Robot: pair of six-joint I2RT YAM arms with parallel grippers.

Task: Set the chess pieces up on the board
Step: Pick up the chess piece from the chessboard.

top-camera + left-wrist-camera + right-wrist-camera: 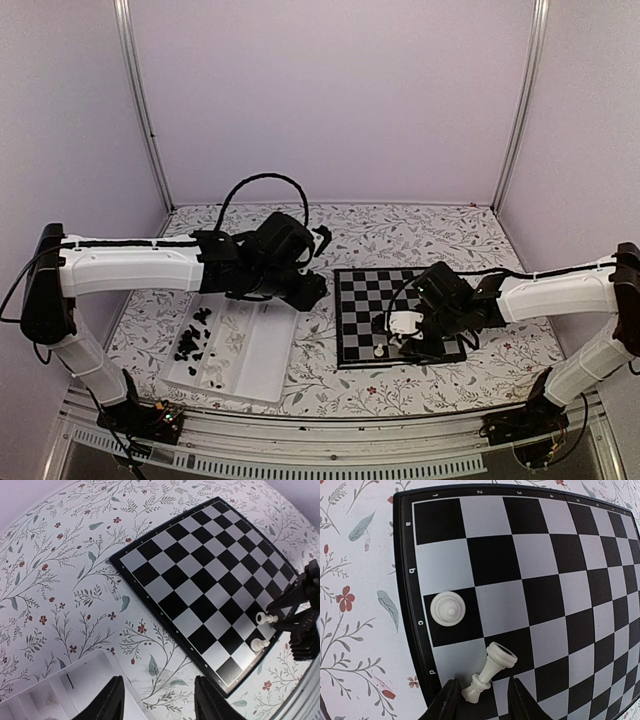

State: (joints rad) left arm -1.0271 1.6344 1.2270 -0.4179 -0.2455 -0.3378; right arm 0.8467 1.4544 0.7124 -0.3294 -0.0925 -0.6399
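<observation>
The top camera is fixed above and behind my bases and looks down on the whole table (420, 235). My left wrist camera faces the board (200, 580) obliquely, from off its edge. My right wrist camera looks down, close over one corner. All views share the board; both wrist views share two white pieces (448, 608).

One board (372, 290) had two cream-white chess pieces (448, 609); one tray (262, 352) at the left held black pieces (192, 340), too small to count.
</observation>
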